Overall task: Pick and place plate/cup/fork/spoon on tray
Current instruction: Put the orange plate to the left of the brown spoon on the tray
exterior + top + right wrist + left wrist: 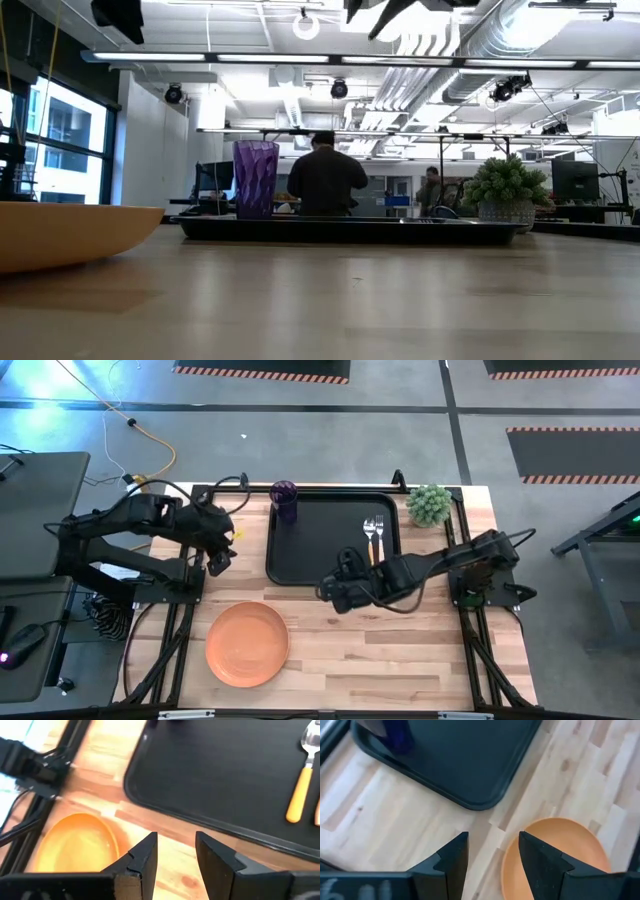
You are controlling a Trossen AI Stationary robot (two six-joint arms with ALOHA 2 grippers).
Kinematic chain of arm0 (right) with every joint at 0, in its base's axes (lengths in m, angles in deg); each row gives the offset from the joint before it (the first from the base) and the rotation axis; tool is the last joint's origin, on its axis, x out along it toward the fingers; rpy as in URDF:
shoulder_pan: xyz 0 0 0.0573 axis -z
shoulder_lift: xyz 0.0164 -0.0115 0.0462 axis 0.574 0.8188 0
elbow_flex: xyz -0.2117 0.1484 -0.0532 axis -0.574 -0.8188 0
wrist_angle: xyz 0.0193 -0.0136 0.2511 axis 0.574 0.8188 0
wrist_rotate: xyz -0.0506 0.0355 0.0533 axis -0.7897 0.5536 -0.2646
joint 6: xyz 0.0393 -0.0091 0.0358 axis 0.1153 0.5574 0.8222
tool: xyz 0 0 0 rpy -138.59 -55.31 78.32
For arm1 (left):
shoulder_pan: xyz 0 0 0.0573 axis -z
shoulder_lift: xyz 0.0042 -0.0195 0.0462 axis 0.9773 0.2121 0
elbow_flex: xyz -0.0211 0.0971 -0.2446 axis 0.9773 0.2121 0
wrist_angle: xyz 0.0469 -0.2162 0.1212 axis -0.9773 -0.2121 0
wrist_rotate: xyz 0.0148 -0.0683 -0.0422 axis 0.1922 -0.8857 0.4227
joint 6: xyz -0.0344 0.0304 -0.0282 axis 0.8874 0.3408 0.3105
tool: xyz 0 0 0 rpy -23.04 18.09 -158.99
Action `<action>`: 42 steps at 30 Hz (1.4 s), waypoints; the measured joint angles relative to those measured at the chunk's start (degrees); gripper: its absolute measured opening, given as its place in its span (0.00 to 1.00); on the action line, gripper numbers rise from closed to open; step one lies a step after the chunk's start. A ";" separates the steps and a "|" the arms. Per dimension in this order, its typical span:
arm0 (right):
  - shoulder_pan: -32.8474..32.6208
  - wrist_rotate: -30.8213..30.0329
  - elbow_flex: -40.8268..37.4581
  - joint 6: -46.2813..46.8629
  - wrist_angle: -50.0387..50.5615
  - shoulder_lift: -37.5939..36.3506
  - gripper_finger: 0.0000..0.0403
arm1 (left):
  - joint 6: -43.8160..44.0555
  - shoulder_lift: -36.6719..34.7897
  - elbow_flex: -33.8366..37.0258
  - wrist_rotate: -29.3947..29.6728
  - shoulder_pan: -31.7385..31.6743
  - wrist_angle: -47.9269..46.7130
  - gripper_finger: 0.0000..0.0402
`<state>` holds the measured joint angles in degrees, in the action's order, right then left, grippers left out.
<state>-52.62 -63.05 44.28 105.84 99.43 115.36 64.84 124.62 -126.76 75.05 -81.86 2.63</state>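
The black tray (pixel 320 540) lies at the table's far middle. The purple cup (pixel 284 500) stands upright at its far left corner. The spoon (pixel 369 538) and the fork (pixel 379 538) lie side by side on the tray's right part, handles toward the near edge. The orange plate (pixel 247 643) lies flat on the table, near and left of the tray. My left gripper (pixel 218 555) is open and empty just left of the tray, above the table. My right gripper (pixel 330 592) is open and empty above the table at the tray's near edge, with the plate ahead (pixel 75 845).
A small green plant (pixel 430 503) stands at the tray's far right corner. Bare wood lies right of the plate and along the near edge. A person stands in the room beyond the table (pixel 322 180).
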 joint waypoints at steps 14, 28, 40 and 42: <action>-2.84 -4.29 18.08 -12.30 14.93 0.04 0.31 | 8.03 -0.40 17.22 4.02 15.13 15.54 0.40; -3.05 -7.86 29.64 -22.36 23.55 0.00 0.31 | 9.26 -0.11 30.69 6.11 25.30 28.33 0.40; -3.03 -7.68 29.71 -23.47 25.09 0.00 0.31 | 15.11 2.08 37.54 5.98 28.73 35.28 0.40; -3.03 -7.68 29.71 -23.52 25.09 0.00 0.31 | 15.87 3.39 38.19 6.19 28.71 35.54 0.40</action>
<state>-55.65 -70.73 74.00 82.32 124.52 115.36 80.71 128.01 -88.56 81.24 -53.15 38.16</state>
